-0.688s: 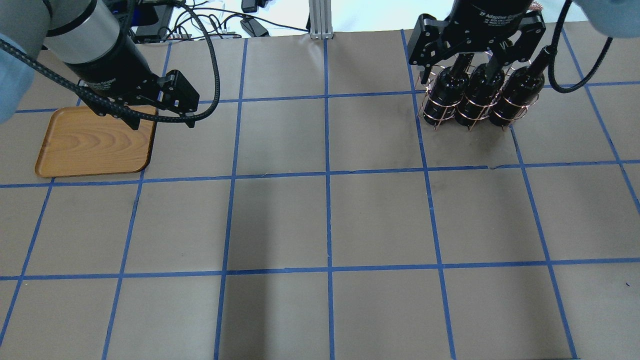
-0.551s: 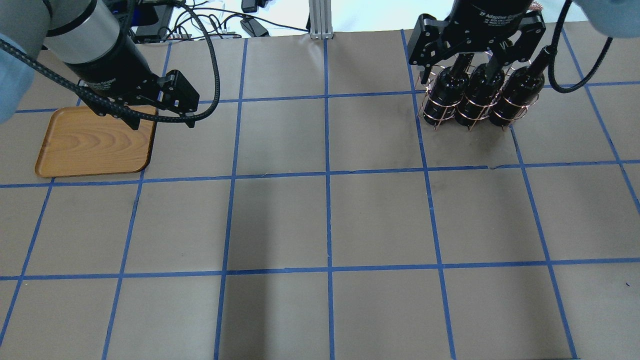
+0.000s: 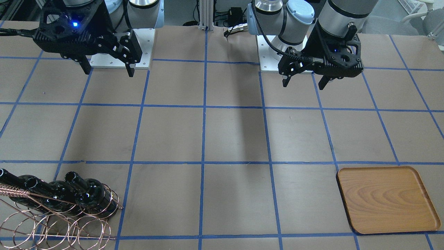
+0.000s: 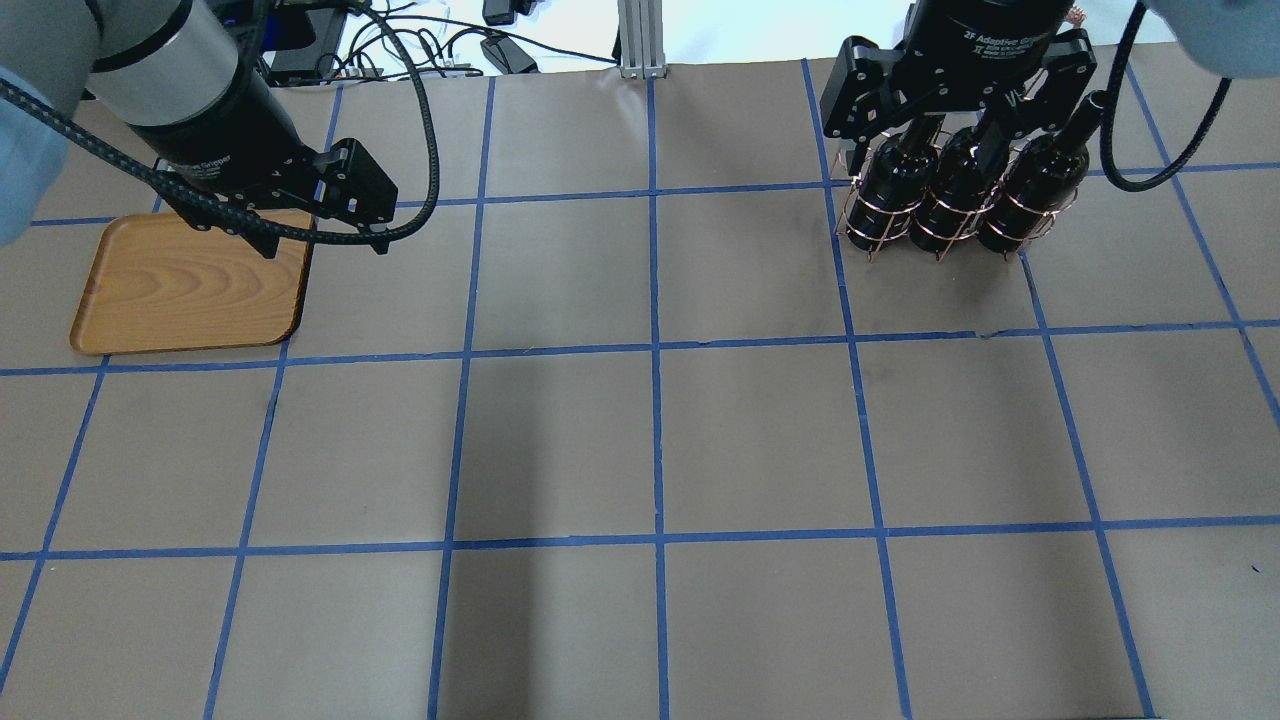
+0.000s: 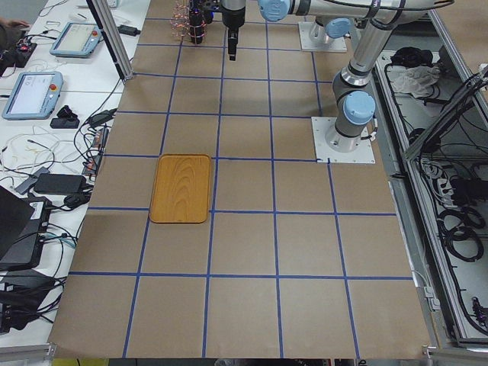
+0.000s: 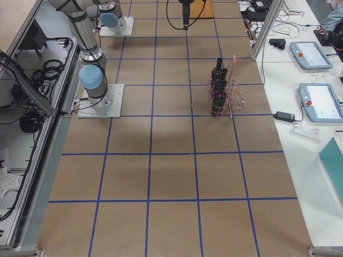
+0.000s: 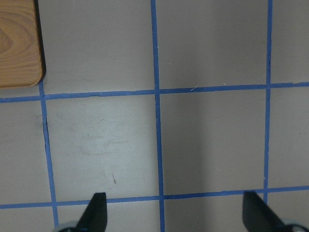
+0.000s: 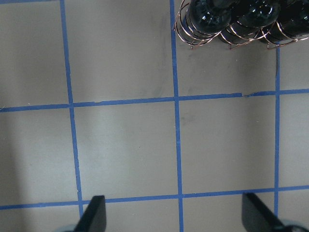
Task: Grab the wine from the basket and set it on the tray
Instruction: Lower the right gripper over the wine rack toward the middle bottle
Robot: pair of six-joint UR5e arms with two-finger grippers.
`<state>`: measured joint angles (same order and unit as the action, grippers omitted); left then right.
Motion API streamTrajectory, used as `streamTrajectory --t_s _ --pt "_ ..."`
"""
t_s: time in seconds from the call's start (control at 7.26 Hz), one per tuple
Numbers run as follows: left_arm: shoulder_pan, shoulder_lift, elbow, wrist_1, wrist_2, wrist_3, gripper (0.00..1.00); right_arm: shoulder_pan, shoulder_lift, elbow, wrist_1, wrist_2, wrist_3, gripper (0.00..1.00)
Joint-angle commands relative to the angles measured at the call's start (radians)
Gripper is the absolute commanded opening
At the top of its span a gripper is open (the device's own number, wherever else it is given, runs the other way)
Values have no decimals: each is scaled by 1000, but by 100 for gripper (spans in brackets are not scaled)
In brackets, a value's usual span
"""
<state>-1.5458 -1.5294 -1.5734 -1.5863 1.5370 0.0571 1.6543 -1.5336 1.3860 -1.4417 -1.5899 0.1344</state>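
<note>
Three black wine bottles lie side by side in the copper wire basket at the table's far right. They also show in the front view and at the top edge of the right wrist view. My right gripper is open and empty, held high over the table on the robot's side of the basket. The wooden tray lies bare at the far left. My left gripper is open and empty, above the table just beside the tray's right edge; the tray's corner shows in the left wrist view.
The table is brown paper with a blue tape grid. Cables and an aluminium post stand beyond the far edge. Side desks with tablets flank the far side of the table. The arm bases sit at the robot's edge.
My right gripper has barely moved, over the bottle necks. The left gripper has barely moved. Bottles, basket and tray are unmoved.
</note>
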Motion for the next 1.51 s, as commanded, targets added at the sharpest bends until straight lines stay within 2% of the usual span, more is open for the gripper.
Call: streamTrajectory --t_s 0.0,0.14,0.41,0.55,0.69,0.96,1.1,1.38 --pt "1 0 1 2 -1 3 100 -8 -13 95 -3 5 -7 100" --pt "0 0 1 2 -3 3 100 -7 -37 146 -58 7 -9 100" --pt "1 0 1 2 -1 3 100 -39 -19 143 -89 1 -77 100" --pt "1 0 1 2 0 3 100 -119 7 133 -91 2 -120 100" --pt "1 0 1 2 0 3 100 -190 39 99 -103 1 -177 100" --pt "0 -2 1 6 -1 3 100 -209 197 -61 -138 -12 -211 100" --pt "0 -2 1 6 0 3 100 -240 254 -97 -170 -7 -283 100" --pt "0 -2 1 6 0 3 100 -275 315 -102 -276 4 -332 100"
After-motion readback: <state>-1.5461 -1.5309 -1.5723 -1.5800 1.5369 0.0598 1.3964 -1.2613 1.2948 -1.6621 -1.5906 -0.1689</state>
